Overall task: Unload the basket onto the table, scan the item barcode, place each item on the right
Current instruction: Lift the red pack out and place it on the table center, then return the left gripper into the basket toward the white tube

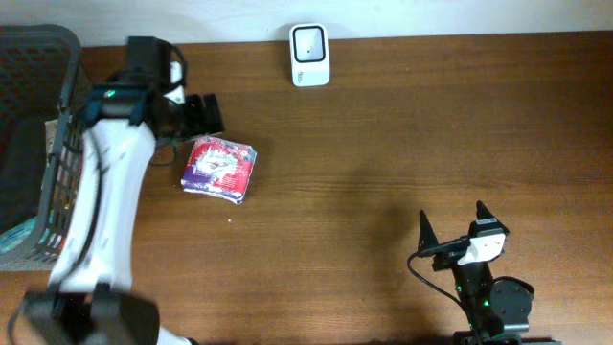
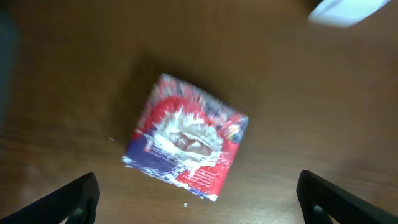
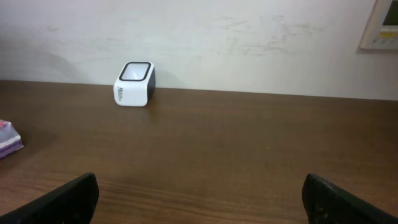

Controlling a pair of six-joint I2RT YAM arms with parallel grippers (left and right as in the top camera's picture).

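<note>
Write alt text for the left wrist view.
A red, white and blue packet lies on the brown wooden table, just ahead of the open left gripper, whose dark fingers frame the bottom corners. A blurred white scanner shows at top right.

Lying on the desk [image 1: 383, 144] at upper left of the overhead frame: packet [image 1: 219, 169], just below-right of the left hand [image 1: 203, 115], not touching. At top centre by the far edge: scanner [image 1: 309, 56]. At far left: basket [image 1: 59, 134]; at lower right: right hand [image 1: 452, 216].
</note>
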